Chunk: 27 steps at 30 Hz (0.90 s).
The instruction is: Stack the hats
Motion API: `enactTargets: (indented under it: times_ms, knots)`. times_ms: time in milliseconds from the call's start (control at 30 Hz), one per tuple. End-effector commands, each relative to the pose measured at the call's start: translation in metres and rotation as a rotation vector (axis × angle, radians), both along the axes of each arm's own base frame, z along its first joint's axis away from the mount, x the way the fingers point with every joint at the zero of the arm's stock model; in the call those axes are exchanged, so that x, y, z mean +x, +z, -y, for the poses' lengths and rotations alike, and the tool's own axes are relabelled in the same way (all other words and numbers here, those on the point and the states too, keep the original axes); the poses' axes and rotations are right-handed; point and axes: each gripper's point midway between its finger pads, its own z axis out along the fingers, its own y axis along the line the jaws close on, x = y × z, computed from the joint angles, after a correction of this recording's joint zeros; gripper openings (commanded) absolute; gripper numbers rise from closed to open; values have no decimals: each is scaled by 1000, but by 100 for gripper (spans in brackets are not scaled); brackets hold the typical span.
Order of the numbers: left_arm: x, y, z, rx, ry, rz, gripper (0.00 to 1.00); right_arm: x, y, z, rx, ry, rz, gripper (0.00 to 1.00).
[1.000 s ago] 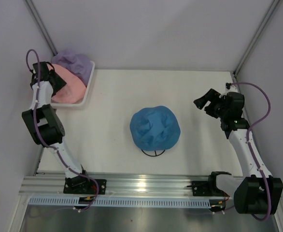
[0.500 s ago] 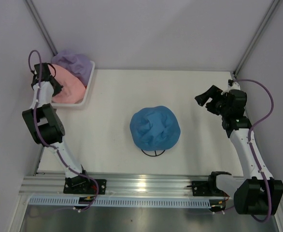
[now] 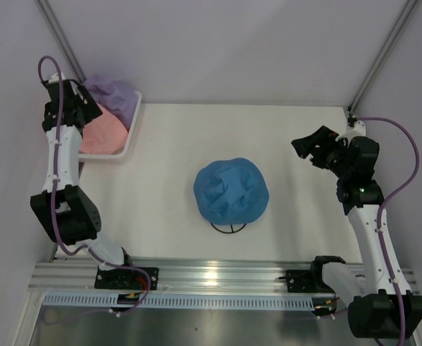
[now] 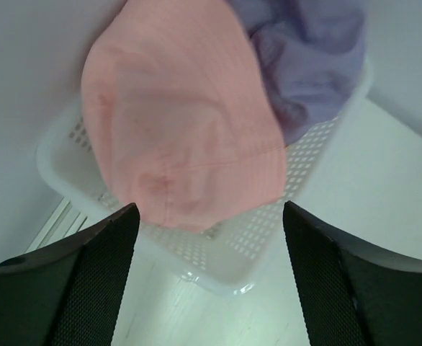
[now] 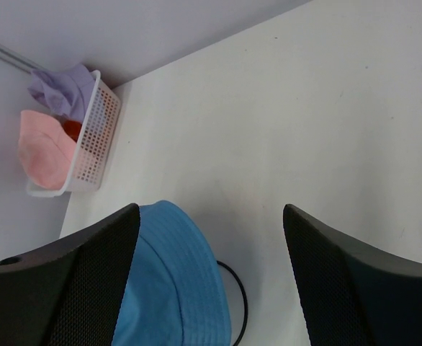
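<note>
Left tool [image 4: 209,210] spread wide, empty, above pink hat [image 4: 182,130] in white basket [image 4: 229,270]. Right tool [image 5: 209,210] spread wide, empty, over bench [image 3: 160,180]; blue hat [image 3: 231,191] sits on wire stand [image 3: 229,229].

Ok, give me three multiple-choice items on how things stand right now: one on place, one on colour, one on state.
1. The blue fabric bucket hat sits: A) in the white mesh plastic basket; B) on the thin black wire stand; C) held aloft.
2. The soft hat just beyond the left gripper's fingertips is: A) blue; B) pink; C) orange.
3. The right gripper is: A) shut on the blue hat; B) shut, empty; C) open, empty.
Answers: 1 B, wire shows under its brim; 2 B, the pink fabric hat in the basket fills the left wrist view; 3 C, fingers apart, nothing between.
</note>
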Motion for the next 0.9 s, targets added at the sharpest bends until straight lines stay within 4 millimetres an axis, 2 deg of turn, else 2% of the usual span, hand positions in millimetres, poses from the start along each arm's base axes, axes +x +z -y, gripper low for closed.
enactTargets:
  times_ms: [0, 100, 133, 200, 233, 300, 333, 433, 467, 500, 567, 667, 700, 767, 800, 833, 867]
  knots:
    - [-26, -39, -24, -9, 47, -88, 86, -7, 0, -9, 34, 47, 33, 84]
    - [-33, -52, -47, -52, 108, -100, 91, -1, 0, -11, 67, 46, 51, 84]
    - [-31, -65, -52, -56, 119, -129, 95, 1, -3, -11, 71, 42, 46, 84]
    - [-26, -72, -63, -22, 129, -148, 96, 6, -3, -9, 65, 31, 57, 84]
    - [-20, -89, -68, -27, 134, -183, 97, 9, -6, -8, 61, 26, 50, 84]
    - [-7, -86, -77, -4, 138, -177, 97, 11, -11, -6, 52, 14, 36, 84]
    - [1, -99, -80, -10, 133, -197, 96, 13, -15, -5, 52, 8, 25, 84]
    - [27, -90, -84, -2, 96, -139, 93, 16, -18, -3, 52, -15, 21, 84]
    - [33, -98, -86, -4, 90, -139, 92, 17, -19, 0, 47, -26, 19, 84]
    - [39, -95, -87, 0, 88, -125, 88, 19, -19, 0, 44, -30, 16, 84]
    - [46, -103, -90, 0, 82, -118, 85, 22, -19, 1, 41, -36, 11, 84]
    - [50, -106, -92, 10, 76, -113, 65, 27, -18, 1, 42, -40, 1, 84]
    - [51, -106, -92, 12, 73, -113, 49, 27, -18, 1, 41, -43, -1, 84]
    - [49, -110, -87, -2, 53, -115, 32, 29, -18, 2, 39, -53, -2, 84]
    - [49, -100, -86, 2, 54, -88, 3, 29, -20, 3, 35, -60, -5, 84]
    - [46, -100, -83, -5, 52, -86, 1, 29, -20, 4, 35, -65, -5, 84]
    - [44, -99, -78, -16, 36, -80, 1, 28, -19, -6, 36, -40, -6, 84]
